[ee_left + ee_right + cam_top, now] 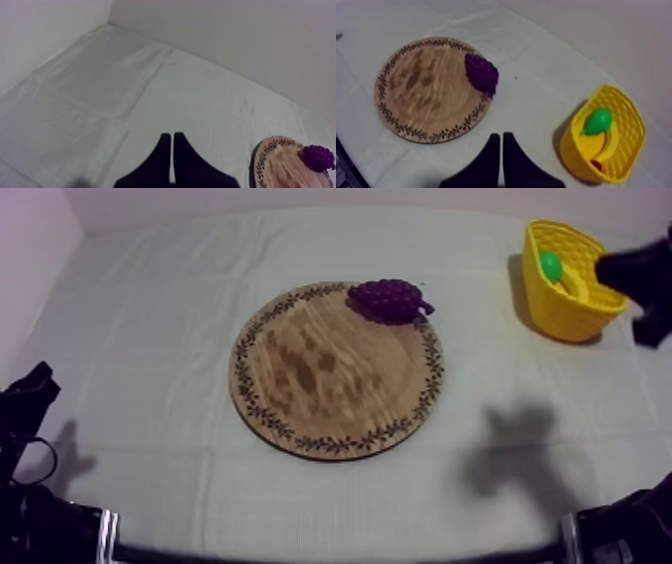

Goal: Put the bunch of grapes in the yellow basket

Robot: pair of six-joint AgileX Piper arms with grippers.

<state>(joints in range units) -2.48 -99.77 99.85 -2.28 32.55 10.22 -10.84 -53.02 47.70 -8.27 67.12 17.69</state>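
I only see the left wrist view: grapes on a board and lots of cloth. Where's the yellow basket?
Observer: The yellow basket stands off to the right, apart from the wooden board.
Operator: Is it empty?
Observer: No, a green pear lies in it.
Operator: What's the right hand doing?
Observer: The right hand is shut on nothing, held up in the air near the basket.

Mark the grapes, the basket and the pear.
grapes (pixel 390 298), top view, middle of the bunch.
basket (pixel 565 316), top view, its outer wall.
pear (pixel 598 121), right wrist view, its green body.
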